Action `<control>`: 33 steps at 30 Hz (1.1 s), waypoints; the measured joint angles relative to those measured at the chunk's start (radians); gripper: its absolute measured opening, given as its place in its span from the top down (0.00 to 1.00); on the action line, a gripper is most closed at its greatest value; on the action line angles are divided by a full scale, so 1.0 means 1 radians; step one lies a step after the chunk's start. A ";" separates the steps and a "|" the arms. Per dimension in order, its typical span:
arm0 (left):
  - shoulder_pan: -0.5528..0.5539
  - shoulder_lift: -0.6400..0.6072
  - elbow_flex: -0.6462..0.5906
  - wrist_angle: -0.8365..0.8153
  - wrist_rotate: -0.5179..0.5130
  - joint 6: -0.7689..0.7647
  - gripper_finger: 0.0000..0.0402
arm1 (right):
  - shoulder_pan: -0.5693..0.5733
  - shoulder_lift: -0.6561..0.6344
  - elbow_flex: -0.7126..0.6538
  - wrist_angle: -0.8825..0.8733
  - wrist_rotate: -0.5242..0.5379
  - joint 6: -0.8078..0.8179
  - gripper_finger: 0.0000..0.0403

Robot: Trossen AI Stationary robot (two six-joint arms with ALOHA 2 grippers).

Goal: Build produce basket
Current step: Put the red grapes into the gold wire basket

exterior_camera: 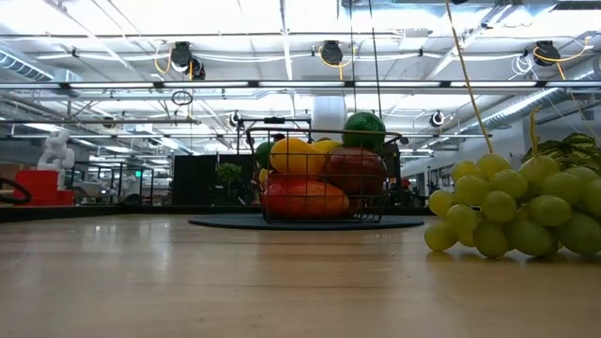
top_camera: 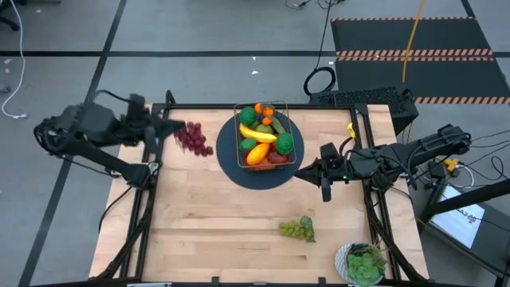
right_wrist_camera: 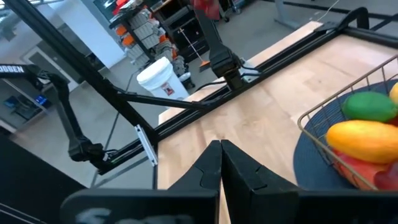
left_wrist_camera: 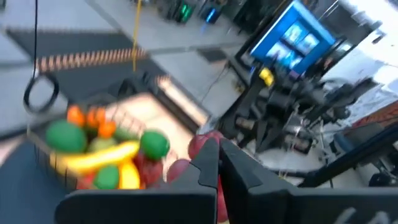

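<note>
Fruit is filling the wire basket point(top_camera: 267, 134), which is sitting on a round dark mat point(top_camera: 239, 171) toward the far middle of the wooden table point(top_camera: 215, 215). Inside it a yellow banana point(top_camera: 257, 133) is lying across the top, with a mango point(top_camera: 256, 154), green pieces, red pieces and small oranges point(top_camera: 263, 111) packed around it. The left gripper point(top_camera: 169, 127) is hanging above the far left part of the table with its fingers point(left_wrist_camera: 208, 163) clenched on the purple grapes point(top_camera: 193, 138), and the bunch is dangling in the air between that gripper and the basket. The right gripper point(top_camera: 303, 171) is waiting just beside the mat's right edge, its fingers point(right_wrist_camera: 219, 163) pressed together and grasping nothing. The green grapes point(top_camera: 297, 229) are lying alone on the near right part of the table, well apart from the basket. A leafy plant in a white pot point(top_camera: 363, 265) is standing at the near right corner
</note>
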State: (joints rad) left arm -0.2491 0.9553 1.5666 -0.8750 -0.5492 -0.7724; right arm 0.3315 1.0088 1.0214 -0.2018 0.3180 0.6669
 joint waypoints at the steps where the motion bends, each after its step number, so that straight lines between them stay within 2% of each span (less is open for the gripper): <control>1: 0.010 0.000 0.012 0.016 0.004 0.036 1.00 | -0.004 0.000 0.000 0.001 0.000 -0.007 1.00; 13: 0.079 0.002 0.112 0.067 0.058 0.376 1.00 | -0.030 0.000 0.000 0.002 -0.004 -0.028 1.00; 19: 0.079 0.019 0.112 0.067 0.160 0.614 1.00 | -0.030 0.000 0.000 0.003 -0.005 -0.026 1.00; 33: 0.079 0.096 0.112 0.066 0.165 1.109 0.99 | -0.029 0.000 0.000 0.003 -0.005 -0.025 1.00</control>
State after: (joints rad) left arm -0.1703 1.0512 1.6791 -0.8085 -0.3838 0.3367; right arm 0.3023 1.0088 1.0214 -0.1989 0.3130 0.6422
